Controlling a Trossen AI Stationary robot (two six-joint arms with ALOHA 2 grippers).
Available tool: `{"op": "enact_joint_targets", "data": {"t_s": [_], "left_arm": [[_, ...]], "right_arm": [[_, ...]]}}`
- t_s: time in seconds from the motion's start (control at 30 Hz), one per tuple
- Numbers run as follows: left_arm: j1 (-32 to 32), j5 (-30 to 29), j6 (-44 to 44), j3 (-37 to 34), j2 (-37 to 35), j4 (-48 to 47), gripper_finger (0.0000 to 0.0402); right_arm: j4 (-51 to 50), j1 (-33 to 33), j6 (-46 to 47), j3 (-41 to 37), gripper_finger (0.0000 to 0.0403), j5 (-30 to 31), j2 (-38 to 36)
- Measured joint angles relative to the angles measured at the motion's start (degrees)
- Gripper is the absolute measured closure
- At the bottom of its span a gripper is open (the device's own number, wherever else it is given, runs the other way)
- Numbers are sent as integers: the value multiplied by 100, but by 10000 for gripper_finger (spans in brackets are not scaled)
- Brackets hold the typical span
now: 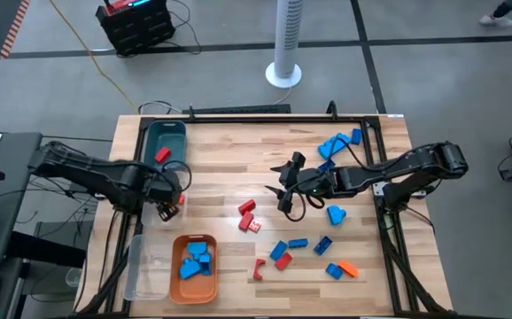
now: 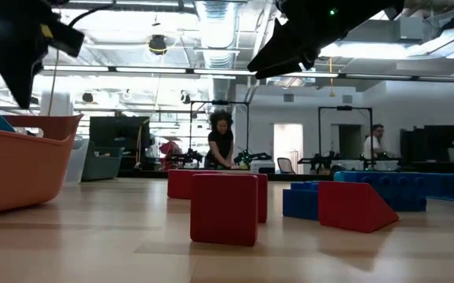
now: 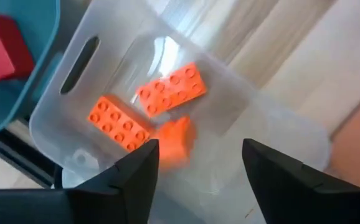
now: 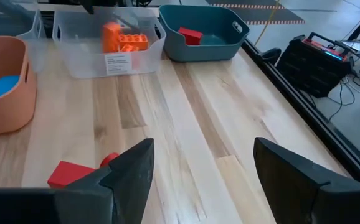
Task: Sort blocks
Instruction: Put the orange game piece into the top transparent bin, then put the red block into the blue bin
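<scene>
From above we see the worktop [image 1: 229, 177] strewn with red and blue blocks [image 1: 284, 251], and the left gripper [image 1: 169, 206] over the clear bin [image 1: 150, 266]. Its wrist camera shows inside: two orange bricks [image 3: 170, 89] lying there, a third, blurred [image 3: 175, 140], between our spread jaws. The right gripper [image 1: 284, 189] hovers mid-worktop, jaws apart, holding nothing. The teal bin [image 4: 205, 38] holds one red brick [image 4: 190, 35].

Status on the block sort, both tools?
Left tool open over the clear bin, orange blocks inside it. Right tool open, empty, mid-table. Loose red blocks and blue blocks unsorted. Nothing in the way.
</scene>
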Motion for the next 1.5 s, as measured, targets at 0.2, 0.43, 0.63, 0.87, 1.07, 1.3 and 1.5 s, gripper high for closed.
{"op": "enact_joint_targets", "data": {"t_s": [0.2, 0.43, 0.63, 0.87, 1.07, 1.3, 1.5], "left_arm": [[148, -111, 1110, 185, 382, 1535, 166], [573, 165, 2381, 269, 1805, 3437, 165], [805, 158, 3023, 1106, 3052, 3693, 164], [974, 156, 3375, 1846, 4000, 3749, 164], [1135, 297, 3632, 1916, 4478, 4224, 164], [1260, 595, 3743, 1867, 4625, 4453, 164], [1261, 796, 3717, 1800, 4625, 4667, 164]], "right_arm": [[41, -41, 4, 0, 123, -2, 1], [31, -49, 51, 0, 123, -6, -1], [-111, -15, 50, 0, 123, -22, 1], [-198, -15, 45, 0, 123, -22, 1], [-205, -20, 2, 0, 123, -20, -1], [-224, -20, 0, 0, 123, -20, 1], [-223, -26, -2, 0, 123, -20, 0]]}}
